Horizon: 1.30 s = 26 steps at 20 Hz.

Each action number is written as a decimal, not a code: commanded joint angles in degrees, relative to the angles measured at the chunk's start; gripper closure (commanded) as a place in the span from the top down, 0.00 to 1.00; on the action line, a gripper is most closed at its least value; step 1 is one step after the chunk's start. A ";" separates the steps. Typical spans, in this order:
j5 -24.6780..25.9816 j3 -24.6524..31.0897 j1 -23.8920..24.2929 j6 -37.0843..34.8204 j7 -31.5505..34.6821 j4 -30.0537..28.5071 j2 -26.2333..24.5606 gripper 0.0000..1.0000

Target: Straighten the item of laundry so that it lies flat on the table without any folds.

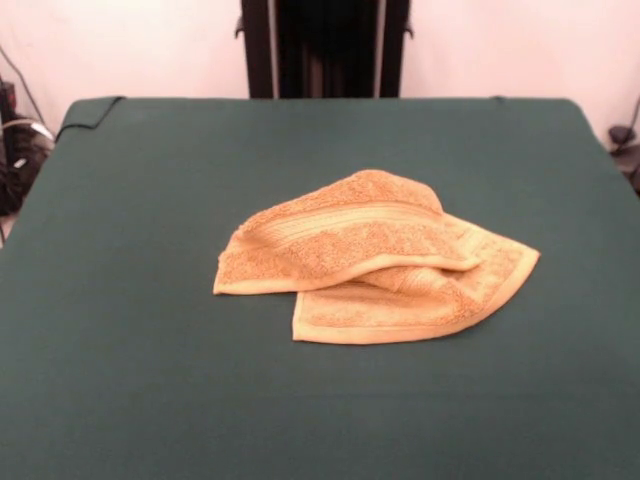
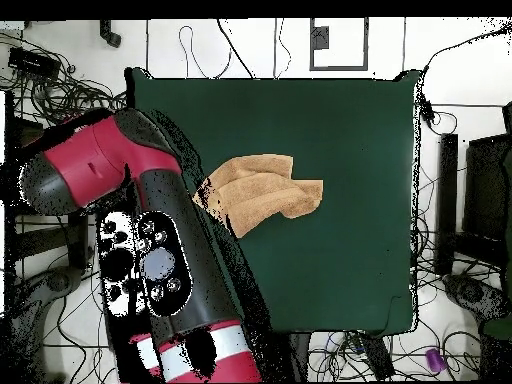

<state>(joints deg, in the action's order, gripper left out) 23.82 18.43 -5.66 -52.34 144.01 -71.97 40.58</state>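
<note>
- The towel (image 1: 375, 262) is sitting near the middle of the desk (image 1: 130, 330), a little toward the right in the front view, and it is looking well rumpled.
- One flap is lying doubled over the lower layer, with the banded border running across the top fold and a bottom corner poking out toward the camera.
- From overhead, the towel (image 2: 265, 190) is showing as a bunched tan shape, with the red and black arm (image 2: 150, 220) swung out over the desk's left side beside it.
- I cannot tell how far open the gripper is, but it is holding nothing; nothing appears to be touching the cloth.
- The task is looking barely begun: the folds are all waiting to be opened.
- Risk ahead: pinching both layers at once would probably drag the whole bundle rather than unfold it.
- Another worry: a pull on the buried corner could roll the terry tighter, or slide it toward the desk's edge.
</note>
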 commanded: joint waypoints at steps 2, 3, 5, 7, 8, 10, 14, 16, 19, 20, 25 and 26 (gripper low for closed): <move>-5.34 0.33 2.55 -1.82 -4.94 -19.73 12.43 1.00; -5.21 0.34 2.89 -1.13 -5.26 -20.88 13.30 1.00; -6.03 1.11 4.42 0.54 -6.54 -24.03 14.75 1.00; -6.44 1.73 5.85 1.93 -7.85 -26.67 16.07 1.00; -6.69 2.15 6.80 2.59 -8.75 -28.05 16.77 1.00; -6.92 2.89 8.00 3.47 -9.77 -29.87 17.68 1.00; -7.23 4.39 10.46 5.03 -12.35 -33.54 19.90 1.00; -7.40 5.20 11.62 5.41 -13.29 -34.82 20.64 1.00; -7.19 6.35 12.89 6.06 -13.84 -35.99 20.98 1.00; -7.25 6.83 13.37 6.26 -14.10 -36.37 20.93 1.00; -6.86 7.98 14.40 7.37 -13.41 -37.34 20.55 1.00; -6.67 8.19 14.69 7.73 -13.38 -37.47 20.36 1.00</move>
<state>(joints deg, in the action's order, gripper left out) 18.41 19.02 8.40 -47.61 144.00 -98.46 62.47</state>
